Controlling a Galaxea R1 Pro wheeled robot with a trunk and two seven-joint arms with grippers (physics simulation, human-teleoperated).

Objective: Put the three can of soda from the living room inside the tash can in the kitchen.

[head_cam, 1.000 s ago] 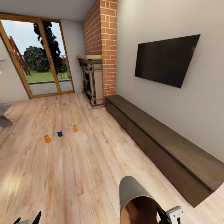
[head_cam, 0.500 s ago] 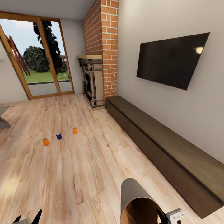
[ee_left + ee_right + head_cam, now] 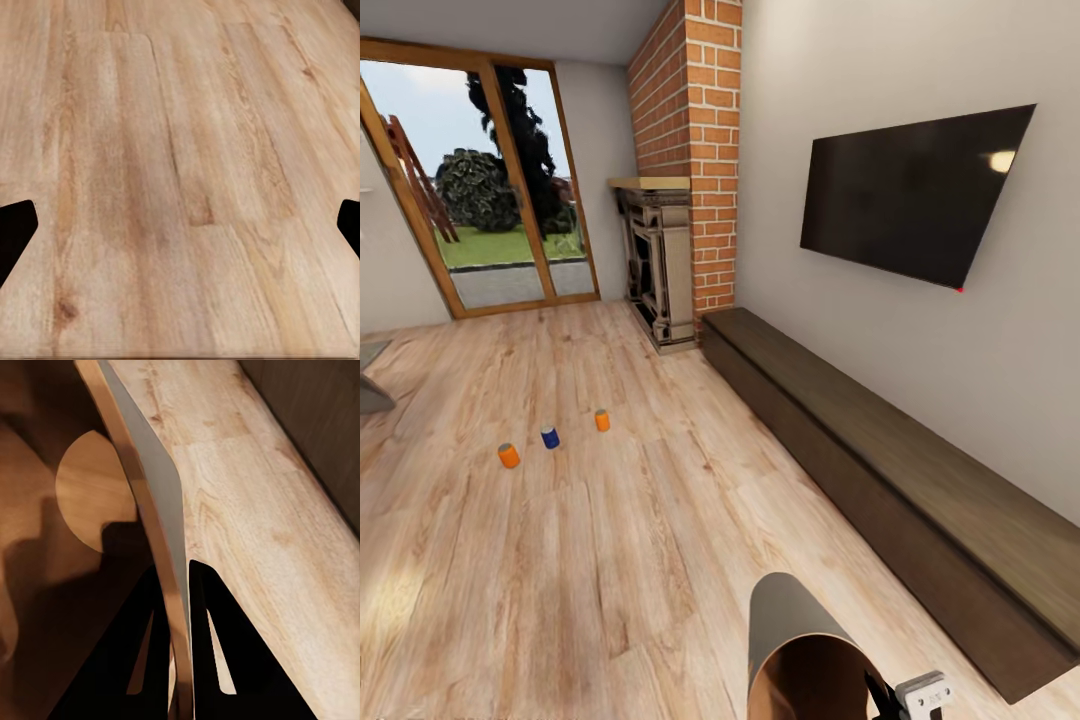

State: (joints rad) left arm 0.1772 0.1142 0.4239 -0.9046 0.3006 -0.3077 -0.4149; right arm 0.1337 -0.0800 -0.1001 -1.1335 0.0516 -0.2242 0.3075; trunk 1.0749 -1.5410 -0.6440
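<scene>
The right gripper pinched the bin's wall, one finger inside and one outside, probably so the bin could be carried to the cans rather than the reverse. The three cans stood on the floor well ahead and to the left of it. The left gripper hung spread wide over bare boards, free for picking.

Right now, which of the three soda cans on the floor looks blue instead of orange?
The middle can of soda: it looks dark blue, while the left can and the right can are orange.
</scene>
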